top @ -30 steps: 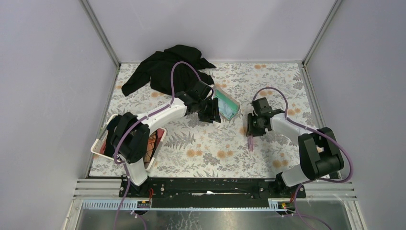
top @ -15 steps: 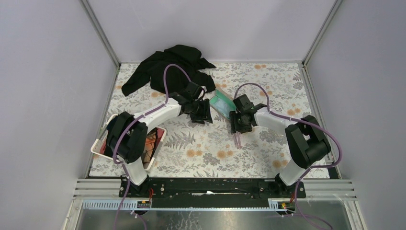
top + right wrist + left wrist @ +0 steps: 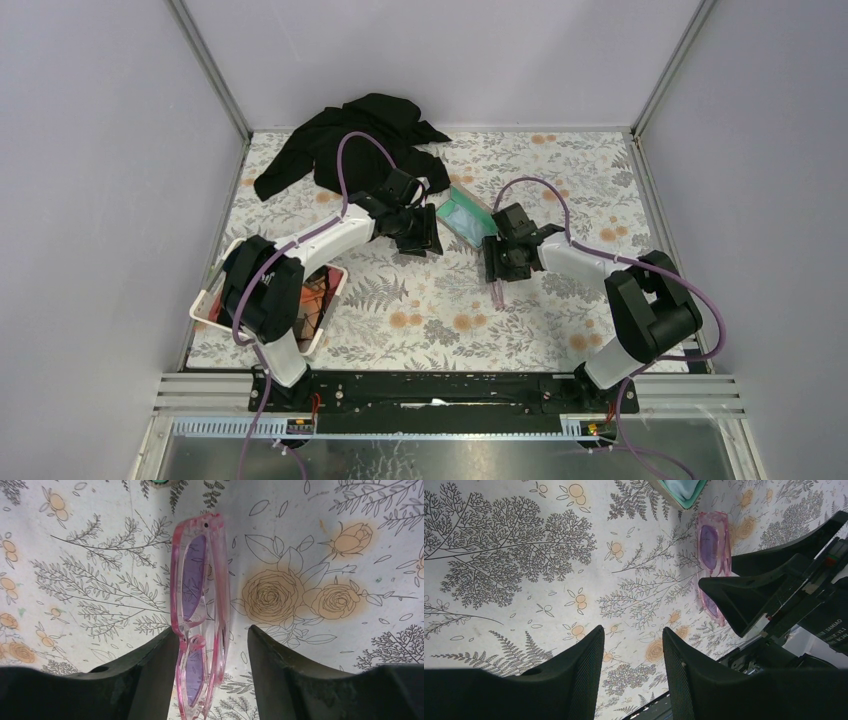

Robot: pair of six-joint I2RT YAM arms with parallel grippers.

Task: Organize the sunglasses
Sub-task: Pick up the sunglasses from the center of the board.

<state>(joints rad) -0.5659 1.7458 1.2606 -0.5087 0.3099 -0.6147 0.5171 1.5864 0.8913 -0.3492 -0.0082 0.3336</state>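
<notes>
Over the floral tablecloth (image 3: 430,310), the right gripper (image 3: 212,631) is closing around the pink sunglasses (image 3: 200,580) near the green-lined case (image 3: 463,216). The left gripper (image 3: 633,630) stands spread, empty. An arm label (image 3: 831,635) seemingly reads "DAMIAO".

Pale lilac-grey walls (image 3: 100,200) boxed in the table (image 3: 560,160) — aluminium posts (image 3: 211,75) in the far corners, a fern-and-rose cloth (image 3: 440,315), flat even light.

My table as I see it:
The case (image 3: 466,217) sits centre, between left gripper (image 3: 428,243) and right gripper (image 3: 497,271); sunglasses (image 3: 200,620) within the right's fingers, garment (image 3: 345,140) behind-left, tray (image 3: 215,275) near-left.
</notes>
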